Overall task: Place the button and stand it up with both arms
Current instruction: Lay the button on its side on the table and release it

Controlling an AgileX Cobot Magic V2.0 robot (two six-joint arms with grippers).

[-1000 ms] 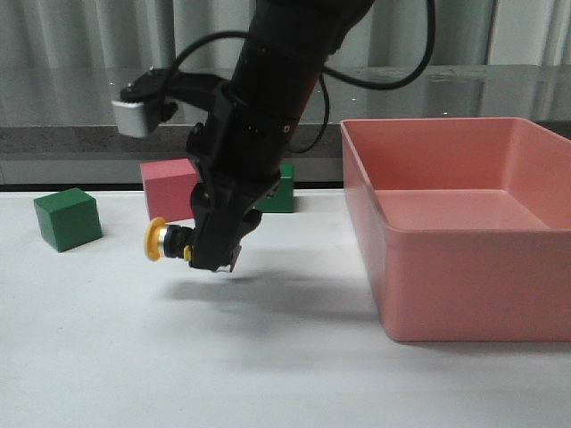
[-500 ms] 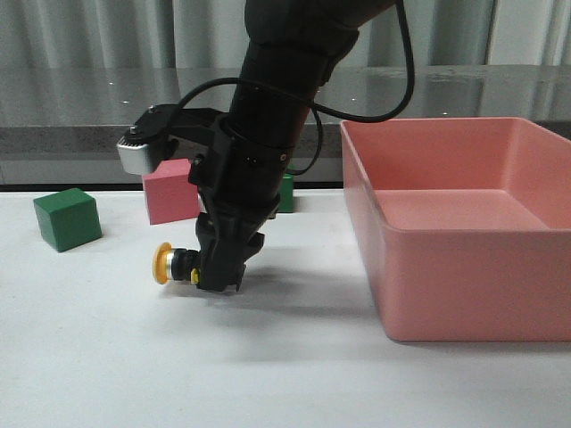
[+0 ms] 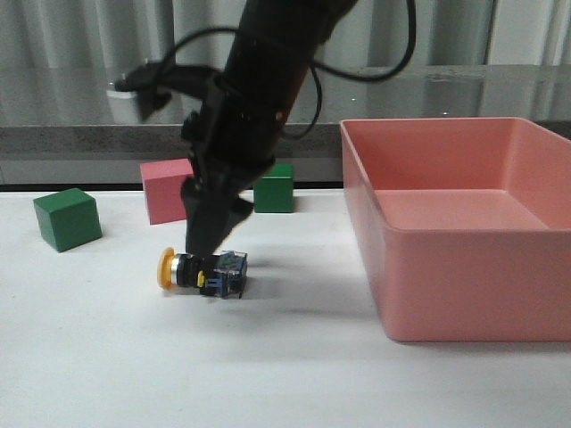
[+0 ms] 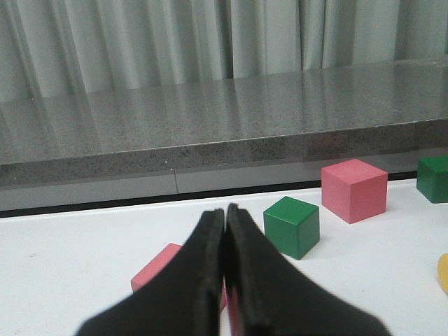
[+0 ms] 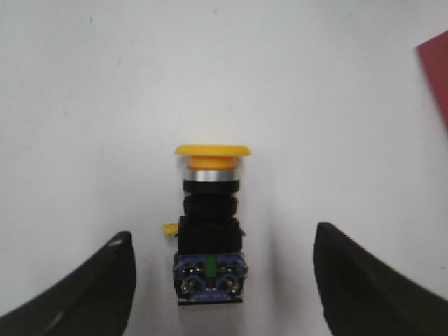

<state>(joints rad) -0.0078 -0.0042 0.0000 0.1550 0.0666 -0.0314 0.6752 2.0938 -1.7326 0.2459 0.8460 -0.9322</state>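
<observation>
Right hand (image 5: 222,280) is open, right above the button (image 3: 203,270).

The button lies on its side on the white counter (image 3: 268,374), yellow cap pointing toward the green cube (image 3: 67,218), blue base the other way. It is not standing yet. Left hand (image 4: 225,280) is pressed shut, holding nothing (it looks farther away).
</observation>
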